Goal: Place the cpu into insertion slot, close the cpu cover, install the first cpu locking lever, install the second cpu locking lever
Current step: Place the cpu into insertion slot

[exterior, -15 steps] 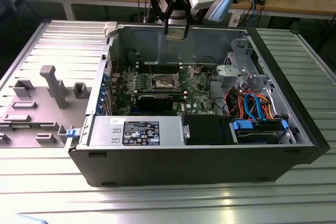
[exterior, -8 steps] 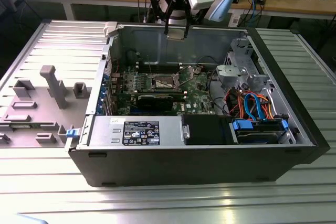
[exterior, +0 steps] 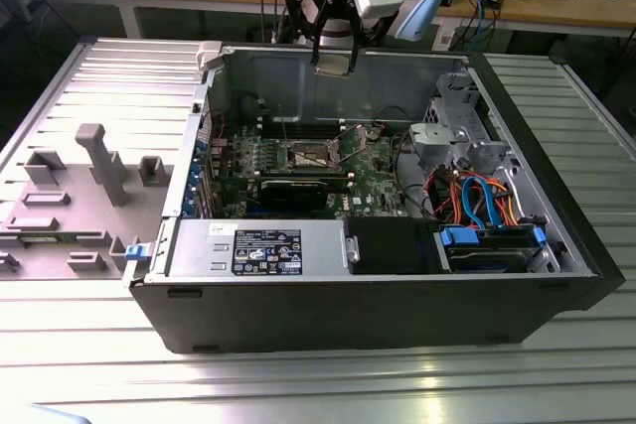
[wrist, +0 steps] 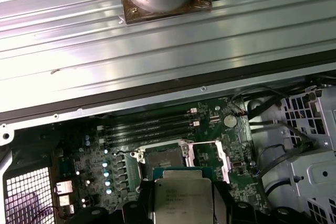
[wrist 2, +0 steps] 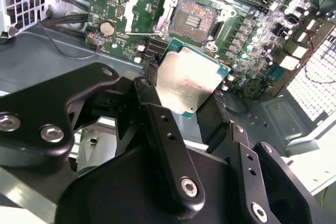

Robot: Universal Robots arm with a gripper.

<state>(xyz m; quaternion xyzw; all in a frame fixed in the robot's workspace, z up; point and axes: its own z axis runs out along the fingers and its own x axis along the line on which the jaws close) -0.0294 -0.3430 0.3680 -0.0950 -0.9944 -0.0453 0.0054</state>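
Exterior view, read from its left to its right: a grey fixture plate (exterior: 89, 176) lies well off to one side of the pincer (exterior: 333, 55). The open computer case (exterior: 378, 295) sits beneath it, and a drive cage (exterior: 467, 136) stands lower down on the other side. The pincer hangs above the case's far wall, high over the green board. Its fingers (wrist 2: 146, 92) are closed on two opposite edges of the cpu (wrist 2: 191, 85), whose silvery top faces the second wrist view.

The insertion slot (wrist 2: 195, 20) is well below the pincer and apart from the chip, with its dark centre bare. The cpu cover (wrist 2: 144, 6) is swung open just beside the slot, on the side of the coin cell (wrist 2: 107, 28). The long memory slots (wrist: 147, 127) run along the slot's far side.

Placing the chip appears to be the step in hand, with cover and levers already open. Doing it well probably means keeping the cpu flat and squaring its edges to the slot's rim. Its corner marking should match the socket's before any descent. The path down likely has to be straight, clear of the raised cover, with no sideways slide across the contacts. The grip is best released only once the chip rests level inside the rim, without pressing.
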